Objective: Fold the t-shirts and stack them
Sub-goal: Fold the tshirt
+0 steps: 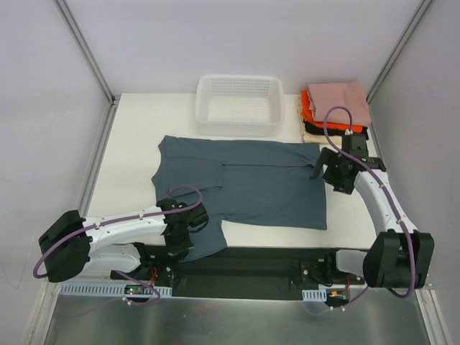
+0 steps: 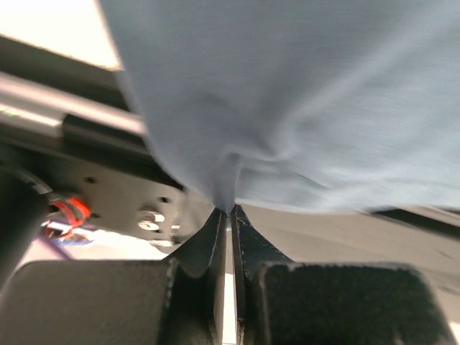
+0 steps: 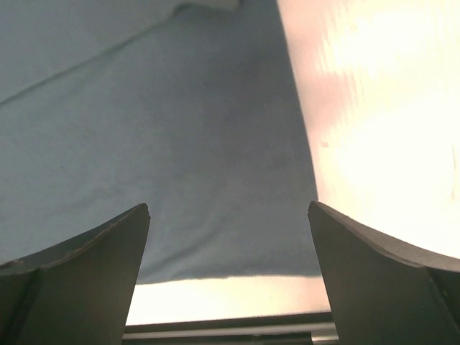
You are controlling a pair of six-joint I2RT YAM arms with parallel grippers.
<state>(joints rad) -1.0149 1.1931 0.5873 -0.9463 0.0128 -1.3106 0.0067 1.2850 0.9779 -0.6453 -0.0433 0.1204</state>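
The slate blue-grey t-shirt (image 1: pixel 248 183) lies spread across the middle of the table, and its near-left part hangs over the front edge. My left gripper (image 1: pixel 198 221) is shut on that near-left part. In the left wrist view the fingertips (image 2: pixel 230 210) pinch a bunched fold of the shirt (image 2: pixel 287 93), which is lifted. My right gripper (image 1: pixel 323 169) is open and empty above the shirt's right edge. The right wrist view shows the gripper (image 3: pixel 228 212) over the shirt's corner (image 3: pixel 158 144). Folded shirts are stacked at the back right: dusty pink (image 1: pixel 341 100) on top, then orange-red (image 1: pixel 307 109) and black (image 1: pixel 320 131).
A white mesh basket (image 1: pixel 239 106) stands at the back middle, just behind the shirt. The black base rail (image 1: pixel 251 262) runs along the front edge under the hanging cloth. Side walls enclose the white table (image 1: pixel 136 151).
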